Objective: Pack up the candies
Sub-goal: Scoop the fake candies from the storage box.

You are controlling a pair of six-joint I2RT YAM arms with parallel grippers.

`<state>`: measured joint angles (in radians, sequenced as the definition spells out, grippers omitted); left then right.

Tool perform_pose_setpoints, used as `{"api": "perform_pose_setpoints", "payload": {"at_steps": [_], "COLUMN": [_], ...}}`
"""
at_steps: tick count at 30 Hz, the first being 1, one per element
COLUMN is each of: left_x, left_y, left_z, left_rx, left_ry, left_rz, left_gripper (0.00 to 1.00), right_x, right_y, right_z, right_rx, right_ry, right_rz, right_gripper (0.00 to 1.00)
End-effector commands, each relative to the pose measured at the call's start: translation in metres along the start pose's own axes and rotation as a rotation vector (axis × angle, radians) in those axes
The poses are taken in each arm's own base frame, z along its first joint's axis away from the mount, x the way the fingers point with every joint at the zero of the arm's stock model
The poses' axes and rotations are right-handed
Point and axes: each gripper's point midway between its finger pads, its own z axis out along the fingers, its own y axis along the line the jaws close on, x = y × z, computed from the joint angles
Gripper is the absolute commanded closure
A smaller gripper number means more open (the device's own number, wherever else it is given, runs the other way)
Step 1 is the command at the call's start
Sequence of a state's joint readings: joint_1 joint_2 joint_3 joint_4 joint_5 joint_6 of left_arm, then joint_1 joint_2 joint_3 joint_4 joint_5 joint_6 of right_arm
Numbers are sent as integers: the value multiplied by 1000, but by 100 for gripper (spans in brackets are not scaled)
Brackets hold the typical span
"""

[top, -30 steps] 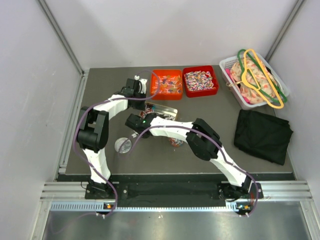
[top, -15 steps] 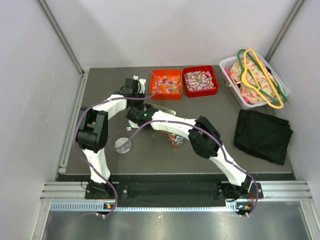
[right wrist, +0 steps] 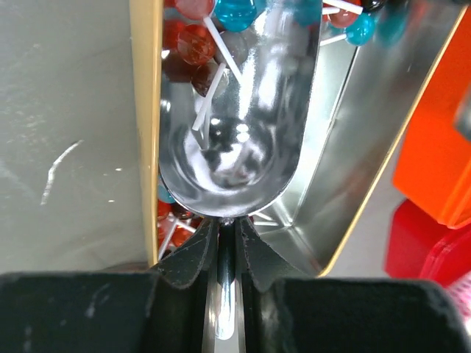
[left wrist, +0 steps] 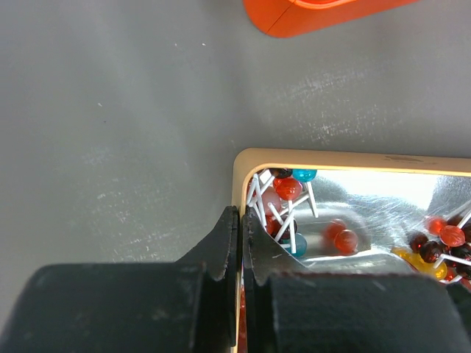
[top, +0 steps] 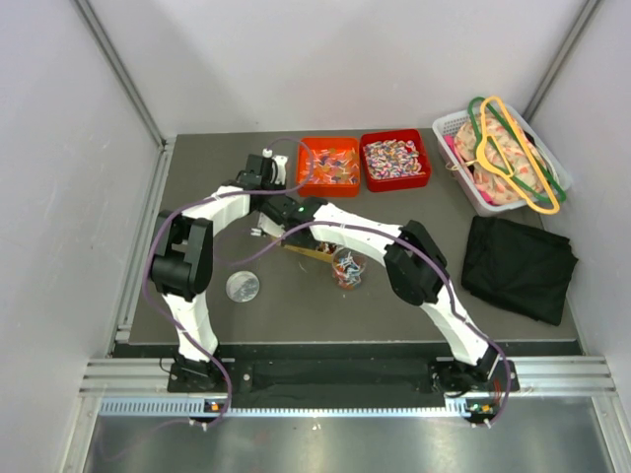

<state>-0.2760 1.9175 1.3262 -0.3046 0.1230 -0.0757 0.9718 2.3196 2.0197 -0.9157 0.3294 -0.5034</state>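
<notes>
Scooping step, I'd say. The right pincer [right wrist: 228,237] is nearly closed on the scoop [right wrist: 235,147] handle, bowl down in the tin [right wrist: 146,110] among the candies [left wrist: 288,189]. The left pincer [left wrist: 241,234] is clamped on the tin's rim. Next: lift level, then tip into the cup [top: 347,268] beside the tin.

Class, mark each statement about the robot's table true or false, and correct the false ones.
1. The right fingers grip the metal scoop by its handle. True.
2. The metal scoop lies on the bare table. False: its bowl is inside the tin, among lollipops.
3. The left fingers are spread open. False: they are shut on the tin's rim.
4. Hangers lie on the white basket. True.
5. Wrapped candies lie in the red bin. True.
</notes>
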Motion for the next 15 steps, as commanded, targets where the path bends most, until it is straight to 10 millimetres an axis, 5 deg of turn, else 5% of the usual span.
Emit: {"api": "perform_pose_setpoints", "payload": {"at_steps": [1,15], "left_x": [-34,-36], "left_y": [-2,8], "left_z": [-18,-21], "left_rx": [21,13], "left_ry": [-119,-127], "left_rz": [-36,-53], "left_gripper": [100,100], "right_x": [-17,-11], "right_y": [21,0], "right_z": [-32,-61], "right_rx": [-174,-252], "right_ry": [-135,-227], "right_rz": [106,222], "right_gripper": [100,100]}}
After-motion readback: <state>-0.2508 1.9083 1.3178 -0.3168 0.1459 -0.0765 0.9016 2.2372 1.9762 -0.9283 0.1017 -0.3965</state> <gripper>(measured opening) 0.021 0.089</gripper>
